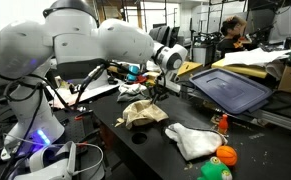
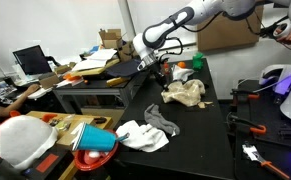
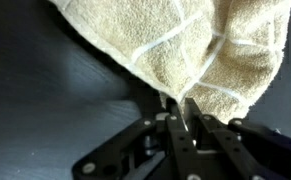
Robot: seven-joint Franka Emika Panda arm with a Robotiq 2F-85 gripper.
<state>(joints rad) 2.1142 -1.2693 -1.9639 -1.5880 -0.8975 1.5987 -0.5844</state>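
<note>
Wrist view: gripper point(image 3: 180, 106) has its 2 black metal fingers point(image 3: 171, 128) drawn nearly together, pinched on the hem of 1 cream towel point(image 3: 175, 45). The towel is terry, looped pile, with stitched grid lines. It hangs bunched and fills the upper frame. Below and left of it is matte black table point(image 3: 45, 110), smooth and bare in that patch.

In both exterior views the towel point(image 1: 142, 112) point(image 2: 185, 93) sits crumpled mid-table, with the gripper point(image 2: 163, 73) on its edge, coming off the white arm.

- 1 white cloth point(image 1: 192, 140) is rumpled, a little apart from the towel and toward the table end. A strip of bare black top lies between them.
- 2 toys lie just beyond that cloth, 1 orange ball point(image 1: 226, 154) and 1 green frog.
- 1 dark flat tray point(image 1: 230, 88) with a raised rim sits tilted past the table, well away from the towel.
- The table edge point(image 2: 225, 112) runs straight, near the towel's far side.
</note>
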